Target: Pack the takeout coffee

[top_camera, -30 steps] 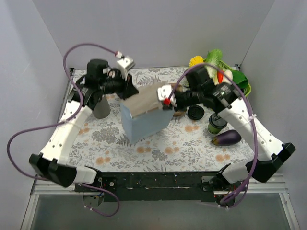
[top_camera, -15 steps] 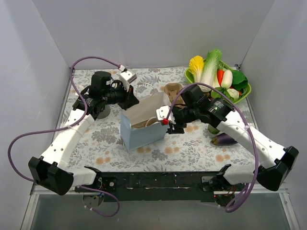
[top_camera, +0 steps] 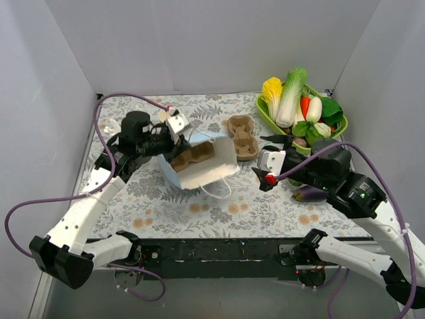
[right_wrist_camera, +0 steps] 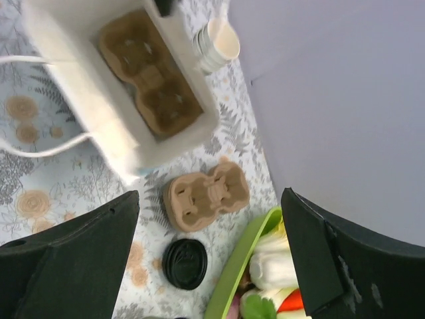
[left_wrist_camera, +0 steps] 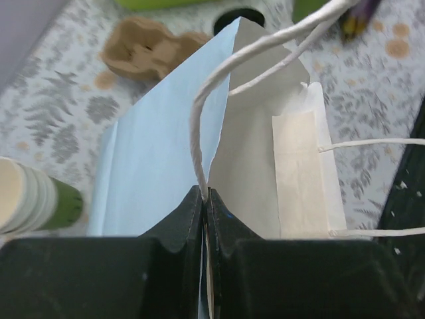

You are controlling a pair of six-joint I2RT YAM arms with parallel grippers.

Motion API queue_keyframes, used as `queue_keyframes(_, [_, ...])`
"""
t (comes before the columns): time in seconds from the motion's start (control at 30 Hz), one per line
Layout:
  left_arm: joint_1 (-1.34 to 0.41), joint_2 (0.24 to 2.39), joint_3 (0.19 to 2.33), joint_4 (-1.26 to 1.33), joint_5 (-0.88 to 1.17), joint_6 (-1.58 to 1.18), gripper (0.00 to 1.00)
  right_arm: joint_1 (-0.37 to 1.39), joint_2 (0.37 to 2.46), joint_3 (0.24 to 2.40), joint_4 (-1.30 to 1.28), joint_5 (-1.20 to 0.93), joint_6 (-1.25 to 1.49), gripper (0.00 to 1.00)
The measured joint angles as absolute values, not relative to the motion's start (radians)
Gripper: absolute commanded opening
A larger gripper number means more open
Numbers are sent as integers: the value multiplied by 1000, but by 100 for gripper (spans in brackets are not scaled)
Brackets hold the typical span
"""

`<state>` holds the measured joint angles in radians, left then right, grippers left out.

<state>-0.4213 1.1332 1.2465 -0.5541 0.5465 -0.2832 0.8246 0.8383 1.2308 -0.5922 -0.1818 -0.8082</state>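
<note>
Floral-print table [top_camera: 219,206], grey walls. Left gripper [left_wrist_camera: 204,197] clamped shut on paper bag [top_camera: 212,171] rim, holding mouth open for loading; cup carrier [right_wrist_camera: 149,83] inside. Right gripper [top_camera: 267,162] spread wide, empty. Takeout coffee partly seen beneath right arm, 4 o'clock.

Carrier [right_wrist_camera: 149,90] in bag [right_wrist_camera: 93,113], another carrier [right_wrist_camera: 206,196] beside

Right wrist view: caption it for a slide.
Open right fingers near a paper bag holding a cup carrier; spare carrier and black lid beside it.

Two cup carriers [top_camera: 242,137] (one in the bag [top_camera: 212,171]), one lid [right_wrist_camera: 185,263]
</note>
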Motion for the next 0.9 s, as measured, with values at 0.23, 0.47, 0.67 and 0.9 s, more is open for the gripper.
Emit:
queue_keyframes(0.23, [-575,1040,993,-607,570,-266,0,823,832,1081,-568,-42,-747,96])
queue_keyframes(0.47, [-584,1028,1031,-628,569,-308,0,818,828,1085,-557,5,-731,92])
queue_keyframes(0.67, [-583,1071,1213,-655,568,-387,0,751,953,1236,-657,-48,-699,85])
queue_keyframes(0.9, [-583,1069,1244,-658,553,-411,0,435,1137,1346,-823,-165,-624,91])
